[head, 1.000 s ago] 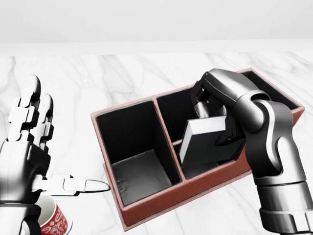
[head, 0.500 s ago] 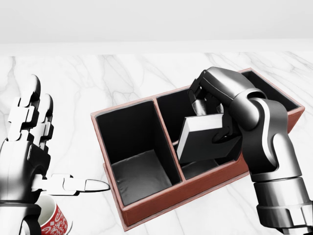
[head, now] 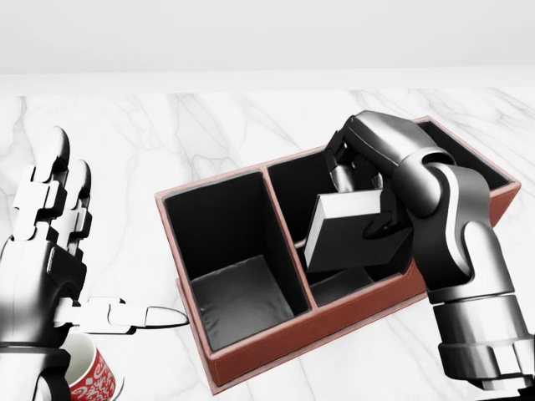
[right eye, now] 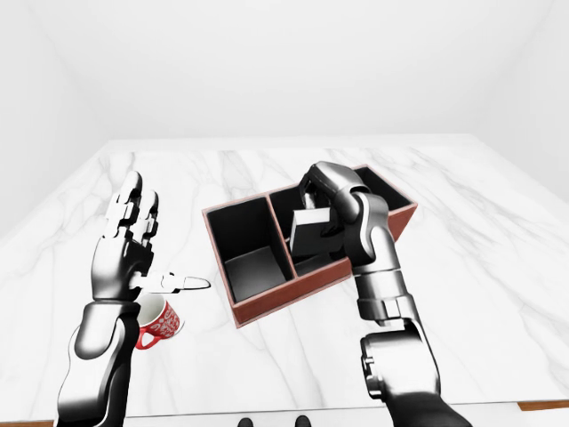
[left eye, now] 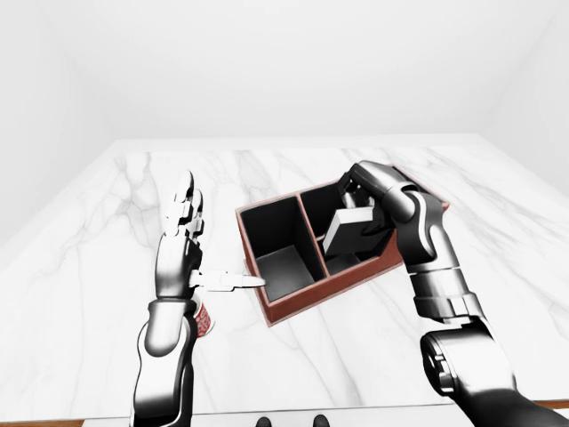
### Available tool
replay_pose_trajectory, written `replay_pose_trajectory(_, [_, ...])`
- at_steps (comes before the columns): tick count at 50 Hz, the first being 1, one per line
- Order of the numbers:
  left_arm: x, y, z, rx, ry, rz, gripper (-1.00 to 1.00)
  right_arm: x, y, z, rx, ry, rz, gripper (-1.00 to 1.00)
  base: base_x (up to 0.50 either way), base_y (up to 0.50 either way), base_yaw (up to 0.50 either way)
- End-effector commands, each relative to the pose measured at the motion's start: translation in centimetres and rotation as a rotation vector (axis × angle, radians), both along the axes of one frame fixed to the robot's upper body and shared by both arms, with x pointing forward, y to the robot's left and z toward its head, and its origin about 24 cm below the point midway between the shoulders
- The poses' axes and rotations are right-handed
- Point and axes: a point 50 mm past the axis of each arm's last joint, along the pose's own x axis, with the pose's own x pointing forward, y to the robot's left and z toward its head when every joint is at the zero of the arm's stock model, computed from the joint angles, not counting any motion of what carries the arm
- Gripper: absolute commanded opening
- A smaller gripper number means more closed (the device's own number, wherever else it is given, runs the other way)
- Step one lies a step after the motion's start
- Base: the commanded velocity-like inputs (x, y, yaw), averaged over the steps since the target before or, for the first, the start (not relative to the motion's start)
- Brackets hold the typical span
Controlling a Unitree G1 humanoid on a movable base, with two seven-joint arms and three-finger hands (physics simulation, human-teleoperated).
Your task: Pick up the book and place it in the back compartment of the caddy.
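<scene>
My right robot hand point(head: 361, 188) closes its fingers on the book point(head: 347, 230), which hangs tilted over the middle compartments of the caddy point(head: 251, 351). My left robot hand point(head: 50, 251) stands open above the red mug point(right eye: 160, 322) on the marble counter point(left eye: 107, 240).

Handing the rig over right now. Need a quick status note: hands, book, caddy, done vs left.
Right hand: shut on the book, holding it tilted over the caddy, its lower end dipping into the right-side compartments in the head view.
Left hand: open, fingers spread, holding nothing, above a red mug to the left of the caddy.
Done: book picked up and brought to the caddy.
Left: confirm it is over the back compartment (exact one is hard to tell, the arm hides the divider), lower it in, release, pull the hand out.
</scene>
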Motion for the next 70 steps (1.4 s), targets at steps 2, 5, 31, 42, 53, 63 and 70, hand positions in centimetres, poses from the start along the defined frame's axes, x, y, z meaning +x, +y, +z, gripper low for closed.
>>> replay_pose_trajectory(2, [0.0, 0.0, 0.1, 0.0, -0.005, 0.001, 1.0, 0.3, -0.2, 0.2, 0.0, -0.025, -0.022, -1.0, 0.0, 0.0, 0.0])
replay_pose_trajectory(5, [-0.1, 0.0, 0.1, 0.001, -0.005, 0.0, 1.0, 0.4, -0.2, 0.1, -0.001, -0.022, -0.026, -1.0, 0.0, 0.0, 0.0])
replay_pose_trajectory(31, [0.1, 0.0, -0.2, 0.0, 0.009, 0.001, 1.0, 1.3, -1.2, -1.5, -0.025, -0.009, -0.095, -1.0, 0.0, 0.0, 0.0])
replay_pose_trajectory(42, [0.0, 0.0, 0.0, 0.002, -0.002, 0.002, 1.0, 1.4, -0.9, -2.3, -0.027, -0.002, -0.085, -1.0, 0.0, 0.0, 0.0])
replay_pose_trajectory(53, [0.0, 0.0, 0.0, 0.005, -0.002, 0.002, 1.0, 1.4, -0.5, -2.8, -0.023, -0.002, -0.064, -1.0, 0.0, 0.0, 0.0])
replay_pose_trajectory(63, [0.0, -0.1, 0.0, 0.004, -0.002, 0.001, 1.0, 1.4, -0.5, -3.2, -0.025, 0.003, -0.053, -1.0, 0.0, 0.0, 0.0])
replay_pose_trajectory(70, [0.0, -0.1, 0.0, 0.005, -0.002, 0.0, 1.0, 1.3, -0.4, -3.3, -0.024, 0.003, -0.049, -1.0, 0.0, 0.0, 0.0])
